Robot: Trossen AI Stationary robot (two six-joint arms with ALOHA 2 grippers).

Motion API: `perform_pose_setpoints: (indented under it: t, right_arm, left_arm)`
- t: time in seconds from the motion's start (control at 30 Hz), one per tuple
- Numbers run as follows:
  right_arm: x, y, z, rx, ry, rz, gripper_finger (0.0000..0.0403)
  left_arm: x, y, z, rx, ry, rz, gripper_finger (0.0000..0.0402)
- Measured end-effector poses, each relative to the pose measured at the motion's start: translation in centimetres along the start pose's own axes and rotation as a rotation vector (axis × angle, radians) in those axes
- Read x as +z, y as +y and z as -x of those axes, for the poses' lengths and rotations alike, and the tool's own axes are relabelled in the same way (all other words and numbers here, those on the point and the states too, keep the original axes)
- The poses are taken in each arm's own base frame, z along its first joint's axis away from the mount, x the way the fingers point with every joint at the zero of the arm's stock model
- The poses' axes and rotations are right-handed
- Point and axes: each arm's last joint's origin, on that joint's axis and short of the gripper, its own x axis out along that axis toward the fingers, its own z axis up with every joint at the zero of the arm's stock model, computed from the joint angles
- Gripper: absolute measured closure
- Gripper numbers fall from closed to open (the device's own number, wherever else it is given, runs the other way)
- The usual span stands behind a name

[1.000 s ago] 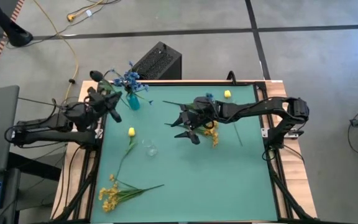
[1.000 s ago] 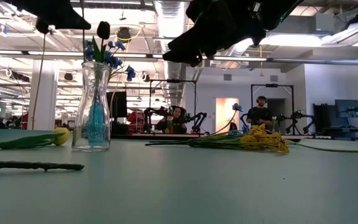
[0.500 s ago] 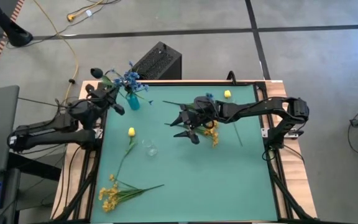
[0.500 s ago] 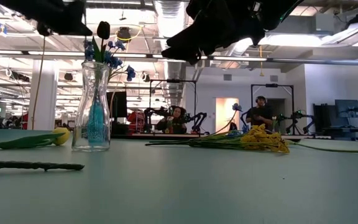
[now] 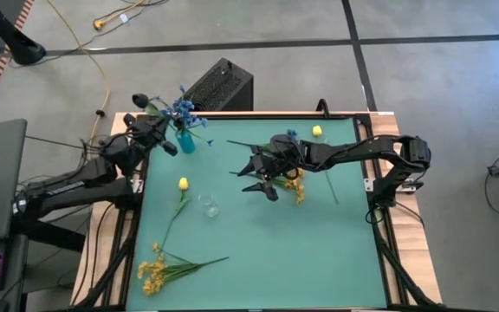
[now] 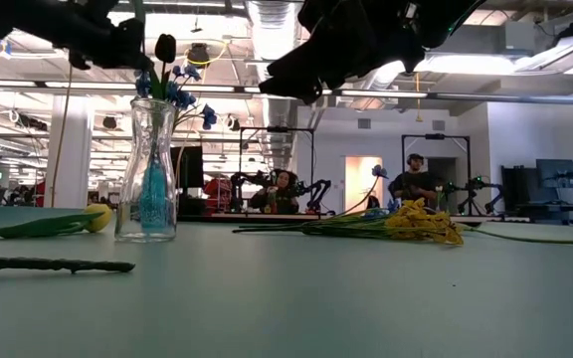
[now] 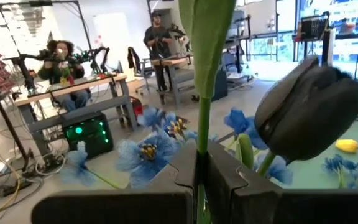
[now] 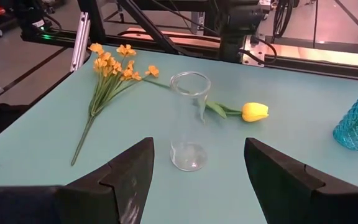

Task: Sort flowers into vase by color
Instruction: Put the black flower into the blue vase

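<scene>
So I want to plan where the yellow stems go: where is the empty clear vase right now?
In the high view the empty clear vase stands left of the table's middle, just right of the single yellow bud stem and ahead of the right gripper, with its jaws open.

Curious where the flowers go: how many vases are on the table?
2: a teal textured vase holding blue flowers near the table's far left corner, and an empty clear glass vase left of centre. None seems hidden.

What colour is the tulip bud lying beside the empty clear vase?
Yellow tulip bud, clearest in the right wrist view.
</scene>
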Motion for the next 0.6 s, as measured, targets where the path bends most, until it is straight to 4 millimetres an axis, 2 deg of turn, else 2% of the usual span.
perform_pose_setpoints:
  t: [0.33, 0.6]
  right_arm:
    - [0.0, 0.1, 0.0, 0.003, 0.005, -0.001, 0.0127]
    - [0.0, 0.1, 0.0, 0.003, 0.005, -0.001, 0.0127]
  left_arm:
    - [-1.6, 0.5, -0.7, 0.005, 0.001, 0.023, 0.0401]
    - [-2.0, 0.4, -1.3, -0.017, 0.028, 0.029, 0.0401]
